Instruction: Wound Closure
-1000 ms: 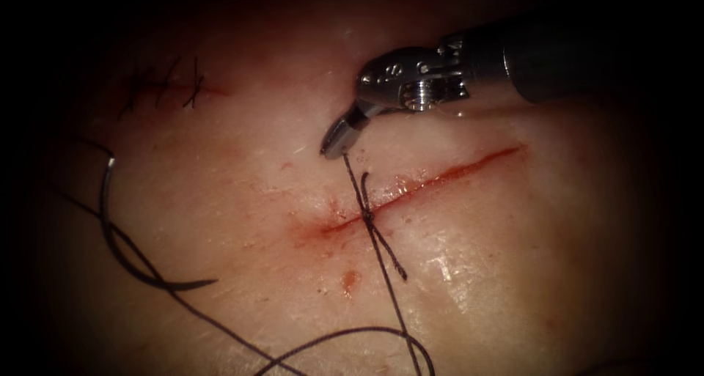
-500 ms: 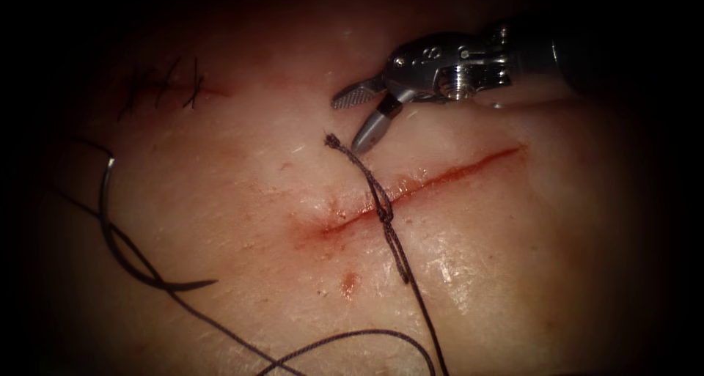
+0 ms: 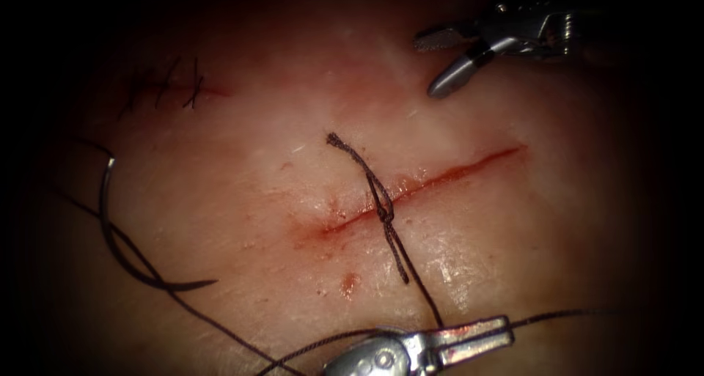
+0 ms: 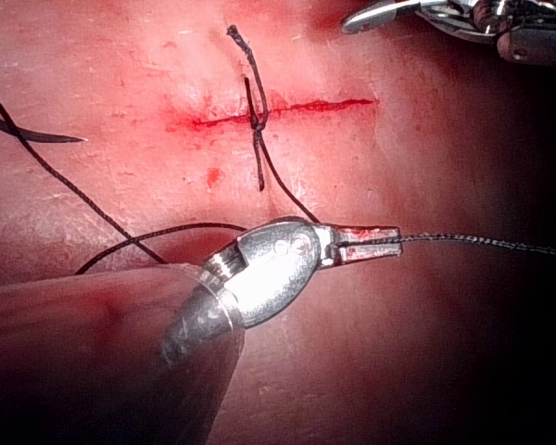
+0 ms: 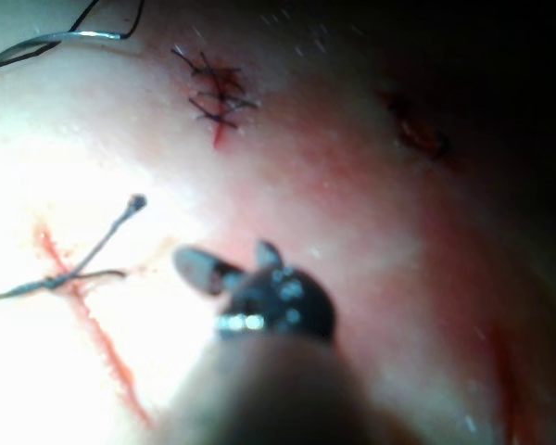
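Note:
The cut (image 3: 440, 177) runs slantwise across the tissue, with a knot (image 3: 383, 215) tied over it (image 4: 258, 119). A free thread tail (image 3: 345, 147) lies on the far side of the cut, its end (image 5: 134, 202) loose. My right tool (image 3: 427, 67) hovers up and to the right of it, jaws open and holding nothing (image 5: 230, 261). Below the cut, my left tool (image 3: 502, 326) is shut on the long thread (image 4: 389, 237), which runs from the knot through the jaws and off to the right. The curved needle (image 3: 110, 233) lies free on the tissue at far left, not in it.
An older row of dark stitches (image 3: 169, 86) sits at the upper left (image 5: 218, 93). Loose thread (image 3: 220, 325) loops from the needle across the lower tissue. A small red spot (image 3: 350, 281) marks the tissue below the cut. Red fluid smears the left tool's jaws.
My right tool opened, let go of the thread tail above the knot and drew away up and right. The tail fell slack. My left tool came in from below, shut on the long thread.

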Controlling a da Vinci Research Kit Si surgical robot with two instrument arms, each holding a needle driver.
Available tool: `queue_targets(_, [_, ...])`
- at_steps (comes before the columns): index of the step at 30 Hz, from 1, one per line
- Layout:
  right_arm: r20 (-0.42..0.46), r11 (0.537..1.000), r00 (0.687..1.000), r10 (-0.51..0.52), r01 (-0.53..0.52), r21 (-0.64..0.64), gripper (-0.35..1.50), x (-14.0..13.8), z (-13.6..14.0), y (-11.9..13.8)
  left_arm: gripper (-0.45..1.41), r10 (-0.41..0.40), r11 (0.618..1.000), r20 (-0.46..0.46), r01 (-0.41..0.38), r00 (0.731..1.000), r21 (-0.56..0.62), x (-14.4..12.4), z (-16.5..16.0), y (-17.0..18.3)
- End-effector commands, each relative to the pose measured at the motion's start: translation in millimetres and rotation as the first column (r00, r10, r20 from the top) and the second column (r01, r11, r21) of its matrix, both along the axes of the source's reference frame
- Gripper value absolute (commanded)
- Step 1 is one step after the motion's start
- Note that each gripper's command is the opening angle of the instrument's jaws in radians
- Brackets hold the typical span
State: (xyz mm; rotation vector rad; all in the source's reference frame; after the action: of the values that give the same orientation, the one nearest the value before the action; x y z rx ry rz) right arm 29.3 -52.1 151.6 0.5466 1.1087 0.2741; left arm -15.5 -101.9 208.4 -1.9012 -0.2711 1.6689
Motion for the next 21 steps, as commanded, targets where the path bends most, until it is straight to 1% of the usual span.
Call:
queue_targets(1, [-0.031,1.000,0.999,0.012,-0.011,0.029,1.28,0.7,0.3,-2.8,-0.45,0.002,1.000,0.003,-0.002,1.000,0.003,-0.4,0.2,-0.8])
queue_targets(6, [-0.065,0.997,0.995,0.070,-0.067,0.044,1.23,1.5,-0.8,-7.3,-0.45,0.004,1.000,0.000,-0.004,1.000,-0.024,1.2,-1.5,1.4])
queue_targets(9, [-0.089,0.993,0.991,0.095,-0.089,0.072,1.13,2.1,-1.0,-9.7,-0.45,0.005,0.999,-0.002,-0.005,1.000,-0.035,2.0,-2.2,2.5])
queue_targets(13, [-0.139,0.984,0.979,0.146,-0.130,0.118,0.99,3.0,-1.0,-12.5,-0.45,0.004,0.999,-0.003,-0.004,1.000,-0.042,2.3,-2.7,3.6])
queue_targets(17, [-0.162,0.981,0.973,0.167,-0.147,0.127,0.89,3.9,-1.4,-14.6,-0.45,-0.001,0.999,-0.006,0.001,1.000,-0.043,1.9,-2.8,4.2])
queue_targets(21, [-0.186,0.975,0.964,0.192,-0.166,0.149,0.83,4.9,-2.5,-15.5,-0.45,0.003,0.999,0.000,-0.003,1.000,-0.045,1.4,-2.4,4.9])
